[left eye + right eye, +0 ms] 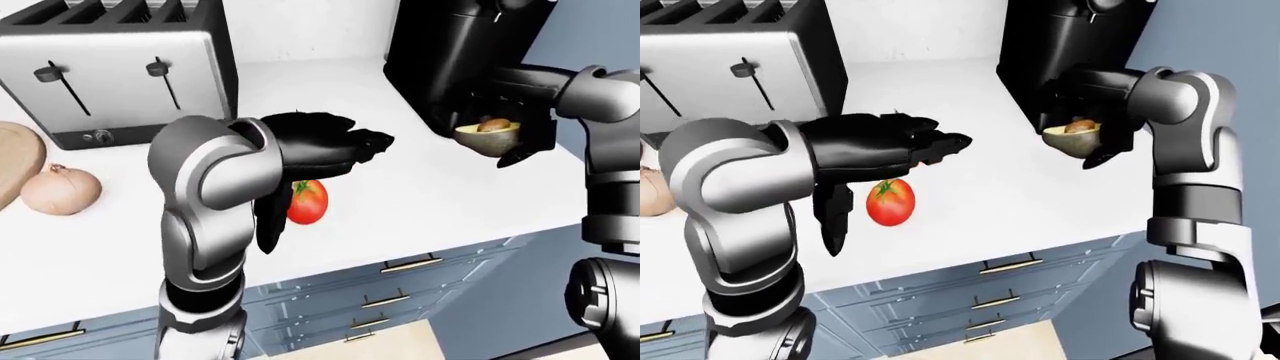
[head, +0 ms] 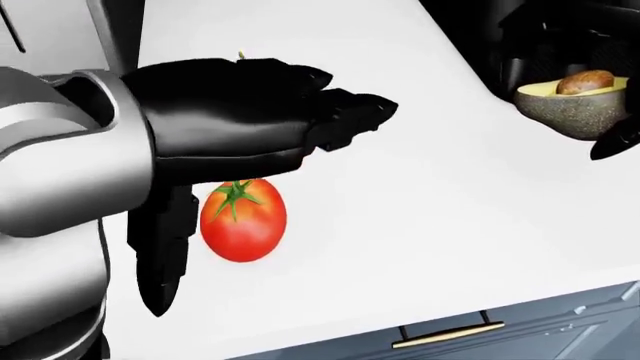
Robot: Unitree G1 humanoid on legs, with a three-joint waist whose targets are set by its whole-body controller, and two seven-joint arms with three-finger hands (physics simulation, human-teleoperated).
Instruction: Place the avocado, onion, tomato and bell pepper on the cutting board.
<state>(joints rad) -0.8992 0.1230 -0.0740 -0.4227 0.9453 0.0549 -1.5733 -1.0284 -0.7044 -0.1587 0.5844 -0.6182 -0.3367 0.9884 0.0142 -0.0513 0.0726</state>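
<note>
Left hand (image 2: pixel 300 120) is open, flat over the counter (image 2: pixel 420 225), fingers pointing toward view right, 1 finger (image 2: pixel 160 255) hanging down at the tomato's left. It grips nothing. Tomato (image 2: pixel 243 219) sits on the counter just under the palm, upright, green stem up; can't tell if the hand touches it. Bell pepper is almost fully hidden behind the hand in the head view; only its stem tip (image 2: pixel 241 55) pokes out above the knuckles.

Right hand (image 1: pixel 1110 139) holds the avocado (image 2: pixel 572 105), a half with pit up, fingers closed round it, raised just beside the black appliance (image 1: pixel 450 52) at the counter's right.

Onion (image 1: pixel 60 190) lies on the counter at the far left of the left-eye view, right beside the cutting board (image 1: pixel 15 161), whose edge shows at the frame border; looks off the board. Toaster (image 1: pixel 120 67) stands above them. Drawers (image 1: pixel 390 300) with brass handles run under the counter edge.
</note>
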